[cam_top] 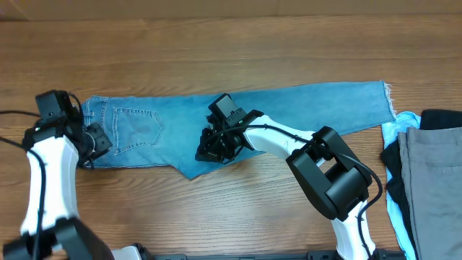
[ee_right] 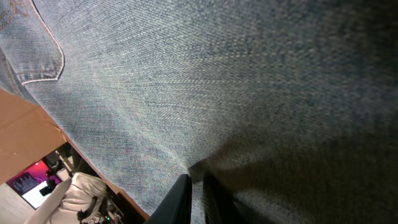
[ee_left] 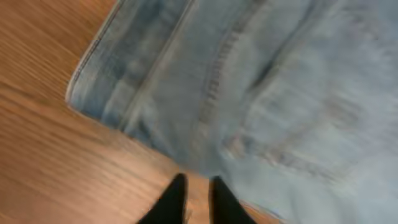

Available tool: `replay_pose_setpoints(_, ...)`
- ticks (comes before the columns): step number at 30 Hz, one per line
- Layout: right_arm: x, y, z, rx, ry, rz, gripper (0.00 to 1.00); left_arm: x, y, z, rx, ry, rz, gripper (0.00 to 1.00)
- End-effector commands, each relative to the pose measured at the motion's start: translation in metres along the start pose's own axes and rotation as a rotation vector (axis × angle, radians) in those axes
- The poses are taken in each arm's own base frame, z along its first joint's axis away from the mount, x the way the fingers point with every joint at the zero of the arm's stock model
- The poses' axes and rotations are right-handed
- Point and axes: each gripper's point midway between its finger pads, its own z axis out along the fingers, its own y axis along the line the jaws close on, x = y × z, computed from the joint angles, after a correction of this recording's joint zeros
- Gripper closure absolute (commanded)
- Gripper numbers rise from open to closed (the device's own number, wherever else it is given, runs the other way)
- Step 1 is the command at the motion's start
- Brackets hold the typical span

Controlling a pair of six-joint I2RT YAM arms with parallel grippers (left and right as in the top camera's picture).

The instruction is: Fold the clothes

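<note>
Two jaws at the jeans (cam_top: 325, 108) edge

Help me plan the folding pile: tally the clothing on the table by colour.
Light blue denim: 1, the jeans
Pale blue: 1, the pale-blue cloth
Grey: 1, the grey trousers
Black: 1, the black cloth, partly covered and seemingly one piece
Total: 4

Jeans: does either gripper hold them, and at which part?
The right gripper pinches the jeans near the crotch. The left gripper is at the waistband; its hold cannot be told.
</note>
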Motion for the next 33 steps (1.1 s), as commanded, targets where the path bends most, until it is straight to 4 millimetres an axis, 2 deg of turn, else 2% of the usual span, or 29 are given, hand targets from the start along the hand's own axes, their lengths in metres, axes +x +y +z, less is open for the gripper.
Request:
replay_pose_setpoints(1, 0.006, -0.023, 0.011, 0.066, 0.024, 0.047, 0.89, 0.002, 0.022, 0.043, -0.069, 0.080, -0.102, 0.92)
replay_pose_setpoints(3, 0.007, -0.024, 0.011, 0.071, 0.027, 0.051, 0.89, 0.005, 0.037, 0.057, -0.131, 0.107, -0.123, 0.94)
replay_pose_setpoints(6, 0.010, -0.027, 0.010, 0.083, 0.036, 0.063, 0.90, 0.016, 0.079, 0.076, -0.274, 0.168, -0.221, 0.92)
replay_pose_setpoints(10, 0.011, -0.030, 0.010, 0.092, 0.039, 0.070, 0.90, 0.036, 0.126, 0.082, -0.365, 0.248, -0.382, 0.90)
replay_pose_setpoints(12, 0.012, -0.031, 0.010, 0.099, 0.044, 0.075, 0.90, 0.037, 0.133, 0.082, -0.341, 0.253, -0.428, 0.90)
replay_pose_setpoints(14, 0.014, -0.033, 0.010, 0.105, 0.051, 0.073, 0.89, 0.029, 0.121, 0.081, -0.180, 0.264, -0.466, 0.96)
replay_pose_setpoints(16, 0.016, -0.035, 0.009, 0.112, 0.059, 0.066, 0.89, 0.016, 0.109, 0.073, -0.081, 0.244, -0.444, 0.96)
replay_pose_setpoints(18, 0.019, -0.033, 0.005, 0.115, 0.063, 0.040, 0.89, -0.004, 0.096, 0.053, 0.004, 0.196, -0.406, 0.96)
replay_pose_setpoints(20, 0.019, -0.015, -0.010, 0.082, 0.038, -0.053, 0.89, -0.029, 0.079, 0.015, 0.094, 0.101, -0.359, 0.94)
replay_pose_setpoints(23, 0.018, 0.020, -0.039, 0.014, -0.025, -0.175, 0.89, -0.051, 0.045, -0.029, 0.249, -0.022, -0.270, 0.92)
replay_pose_setpoints(26, 0.014, 0.050, -0.060, -0.057, -0.093, -0.251, 0.89, -0.055, 0.019, -0.048, 0.305, -0.078, -0.169, 0.92)
replay_pose_setpoints(28, 0.009, 0.068, -0.069, -0.111, -0.139, -0.284, 0.89, -0.051, -0.004, -0.048, 0.323, -0.073, -0.061, 0.92)
replay_pose_setpoints(30, 0.003, 0.076, -0.070, -0.140, -0.163, -0.265, 0.90, -0.043, -0.029, -0.040, 0.341, -0.057, 0.058, 0.93)
replay_pose_setpoints(31, -0.003, 0.075, -0.067, -0.138, -0.184, -0.260, 0.93, -0.033, -0.049, -0.028, 0.356, -0.034, 0.143, 0.92)
replay_pose_setpoints(33, -0.015, 0.062, -0.063, -0.081, -0.230, -0.207, 0.96, -0.021, -0.065, -0.011, 0.357, 0.004, 0.210, 0.91)
